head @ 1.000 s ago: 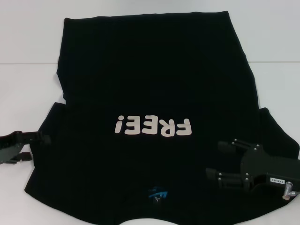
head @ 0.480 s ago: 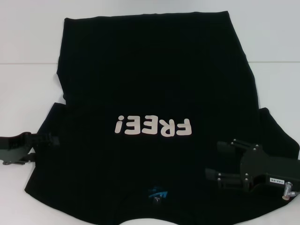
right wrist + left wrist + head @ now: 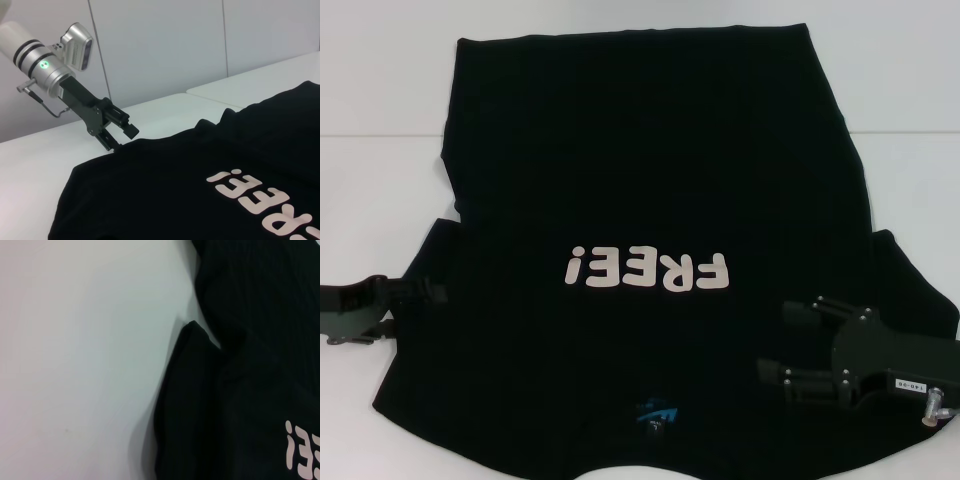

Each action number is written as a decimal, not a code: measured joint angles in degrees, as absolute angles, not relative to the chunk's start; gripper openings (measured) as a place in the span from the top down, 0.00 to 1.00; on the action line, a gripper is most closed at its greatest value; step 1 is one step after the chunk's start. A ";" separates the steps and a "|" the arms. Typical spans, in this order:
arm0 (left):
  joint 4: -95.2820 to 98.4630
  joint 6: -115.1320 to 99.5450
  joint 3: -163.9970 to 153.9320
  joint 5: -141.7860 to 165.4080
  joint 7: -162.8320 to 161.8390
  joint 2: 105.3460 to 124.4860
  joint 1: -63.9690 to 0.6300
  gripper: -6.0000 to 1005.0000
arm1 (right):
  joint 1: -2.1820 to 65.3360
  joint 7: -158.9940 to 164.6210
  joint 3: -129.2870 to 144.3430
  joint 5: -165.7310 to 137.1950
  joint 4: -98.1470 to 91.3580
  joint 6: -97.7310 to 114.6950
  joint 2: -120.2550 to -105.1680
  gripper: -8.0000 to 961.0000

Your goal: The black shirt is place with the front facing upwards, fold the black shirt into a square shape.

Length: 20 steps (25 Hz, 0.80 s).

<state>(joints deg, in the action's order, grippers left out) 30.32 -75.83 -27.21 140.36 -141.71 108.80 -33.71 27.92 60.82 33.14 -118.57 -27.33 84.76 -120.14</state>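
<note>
The black shirt (image 3: 650, 170) lies flat on the white table (image 3: 380, 90), front up, with the white letters "FREE!" (image 3: 646, 270) reading upside down and a small blue logo (image 3: 655, 413) near the front edge. My left gripper (image 3: 428, 292) is at the edge of the shirt's left sleeve (image 3: 195, 390). In the right wrist view the left gripper (image 3: 122, 137) has its fingers wide apart, the lower one touching the cloth edge. My right gripper (image 3: 785, 342) hovers open over the shirt's right side, holding nothing.
White table surface (image 3: 75, 365) shows around the shirt on the left and at the back. A seam between table sections (image 3: 370, 135) runs across the far side. A pale wall (image 3: 165, 45) stands behind the table.
My left gripper has moved slightly right at the sleeve edge. The right gripper and the shirt have not moved.
</note>
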 joint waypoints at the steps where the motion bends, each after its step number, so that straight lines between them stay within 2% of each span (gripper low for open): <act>1: 30.32 -75.77 -27.21 140.36 -141.70 108.81 -33.73 0.07 | 27.93 60.82 33.14 -118.57 -27.33 84.77 -120.14 0.04; 9: 30.10 -76.07 -27.16 140.34 -141.12 109.06 -34.40 0.07 | 28.01 60.82 33.13 -118.56 -27.33 84.82 -120.15 0.04; 20: 30.07 -74.59 -27.07 140.35 -141.04 109.21 -34.42 0.19 | 28.04 60.82 33.13 -118.57 -27.33 84.82 -120.14 0.04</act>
